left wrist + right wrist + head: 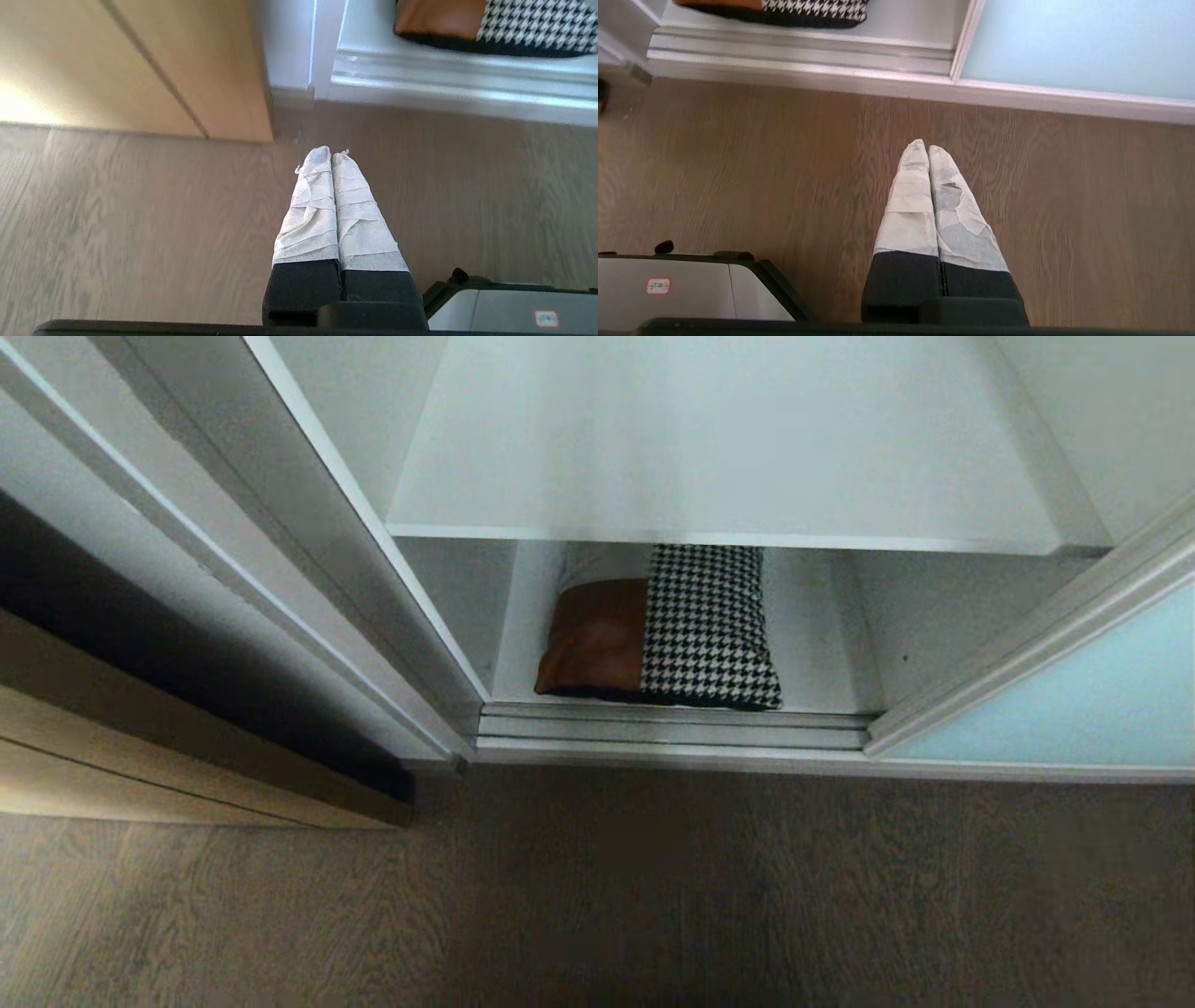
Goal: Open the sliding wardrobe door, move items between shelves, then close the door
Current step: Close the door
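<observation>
Wood floor [653,896] runs bare up to the wardrobe's metal track [672,726]. Just behind the track, the cushion [663,635] lies on the bottom board, under the white shelf [719,448]. Right of the opening stands the sliding door [1074,709]. Left gripper [331,154] and right gripper [923,147] hang above the floor before the track, jaws pressed together, empty.
</observation>
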